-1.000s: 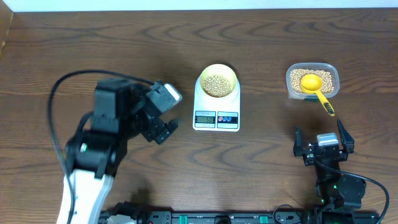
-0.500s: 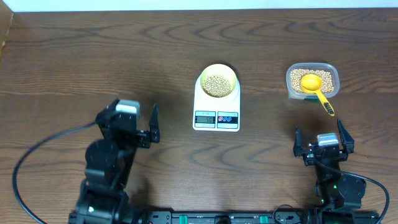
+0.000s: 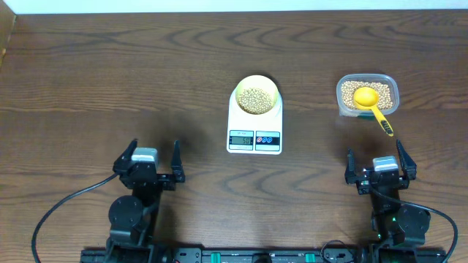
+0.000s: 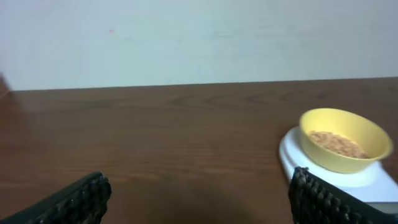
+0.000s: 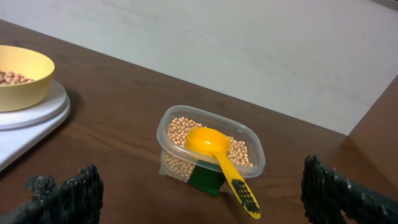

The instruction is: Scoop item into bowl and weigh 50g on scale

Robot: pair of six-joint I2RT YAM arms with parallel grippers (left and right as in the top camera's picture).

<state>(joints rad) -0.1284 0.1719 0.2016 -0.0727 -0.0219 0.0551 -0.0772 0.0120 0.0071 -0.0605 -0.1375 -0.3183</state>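
Both gaping empty, left pincer (image 3: pixel 154 146) still moving and right pincer (image 3: pixel 374 152) idle; beans (image 3: pixel 254 98) sit in the bowl (image 3: pixel 236 93) on the scale (image 3: pixel 254 124), scooping seemingly done.

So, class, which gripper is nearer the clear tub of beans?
Right. The right gripper sits just short of the tub, on its near side; the left gripper is far off, past the scale.

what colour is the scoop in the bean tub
Bright yellow scoop, dark-patterned handle end; best in the right wrist view.

Left gripper (image 3: pixel 153 152), right gripper (image 3: pixel 375 155): jaws wide
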